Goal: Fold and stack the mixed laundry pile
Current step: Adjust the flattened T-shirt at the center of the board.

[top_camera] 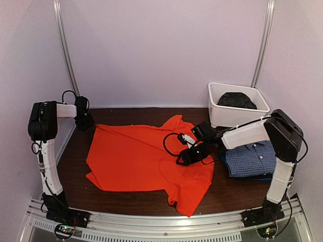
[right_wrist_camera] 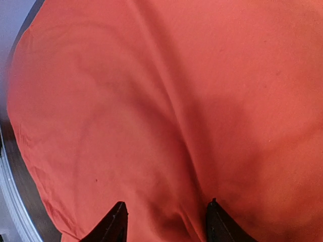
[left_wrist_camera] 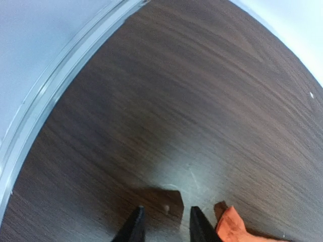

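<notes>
A bright orange T-shirt (top_camera: pixel 146 159) lies spread flat across the middle of the dark wooden table (top_camera: pixel 75 181). My left gripper (top_camera: pixel 86 124) hovers at the shirt's far left corner. In the left wrist view the left gripper (left_wrist_camera: pixel 166 222) is open over bare wood, and an orange cloth tip (left_wrist_camera: pixel 232 228) lies just right of its right finger. My right gripper (top_camera: pixel 181 159) is over the shirt's right side. It stands open, low above the orange cloth (right_wrist_camera: pixel 151 101), with a soft ridge of fabric between its fingers (right_wrist_camera: pixel 117 222). A folded blue-and-white check shirt (top_camera: pixel 251 157) lies at the right.
A white plastic tub (top_camera: pixel 222 118) at the back right holds a black garment (top_camera: pixel 236 100). A blue piece (top_camera: pixel 262 177) peeks out under the check shirt. A metal rail (left_wrist_camera: pixel 45 96) borders the table's left edge. The right arm's black cable (top_camera: pixel 169 141) loops over the shirt.
</notes>
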`<move>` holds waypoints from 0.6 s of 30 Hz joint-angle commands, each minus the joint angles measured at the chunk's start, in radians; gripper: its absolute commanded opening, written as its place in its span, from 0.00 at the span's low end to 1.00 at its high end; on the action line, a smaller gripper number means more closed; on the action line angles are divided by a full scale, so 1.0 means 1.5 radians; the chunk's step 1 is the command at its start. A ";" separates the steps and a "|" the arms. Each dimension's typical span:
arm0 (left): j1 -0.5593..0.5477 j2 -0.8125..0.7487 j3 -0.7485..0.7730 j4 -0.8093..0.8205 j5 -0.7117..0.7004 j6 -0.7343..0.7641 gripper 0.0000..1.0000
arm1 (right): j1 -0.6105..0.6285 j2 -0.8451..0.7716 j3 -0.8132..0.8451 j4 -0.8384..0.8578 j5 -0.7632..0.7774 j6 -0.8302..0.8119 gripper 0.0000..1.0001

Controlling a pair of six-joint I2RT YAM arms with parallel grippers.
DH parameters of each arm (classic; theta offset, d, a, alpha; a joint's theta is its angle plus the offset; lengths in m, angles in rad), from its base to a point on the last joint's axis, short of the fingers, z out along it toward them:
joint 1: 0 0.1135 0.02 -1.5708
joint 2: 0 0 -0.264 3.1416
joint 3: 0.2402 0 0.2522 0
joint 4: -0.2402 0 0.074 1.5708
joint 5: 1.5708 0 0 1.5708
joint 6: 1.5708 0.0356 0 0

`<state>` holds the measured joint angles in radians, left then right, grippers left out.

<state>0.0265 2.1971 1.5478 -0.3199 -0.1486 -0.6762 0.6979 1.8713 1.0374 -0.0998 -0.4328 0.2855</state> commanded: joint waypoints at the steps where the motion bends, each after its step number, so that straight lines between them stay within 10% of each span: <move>1: -0.011 -0.070 -0.014 0.080 0.093 0.068 0.39 | 0.009 -0.066 -0.019 -0.037 -0.069 0.016 0.55; 7: -0.087 -0.151 -0.078 0.090 0.099 0.126 0.55 | -0.031 -0.086 0.124 -0.088 -0.015 -0.025 0.59; 18: -0.138 -0.259 -0.177 0.090 0.129 0.136 0.57 | -0.163 0.182 0.506 -0.166 -0.006 -0.008 0.52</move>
<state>-0.1978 1.8679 1.3190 -0.2131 0.0322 -0.4953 0.4595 2.0216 1.7012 -0.2581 -0.4286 0.2619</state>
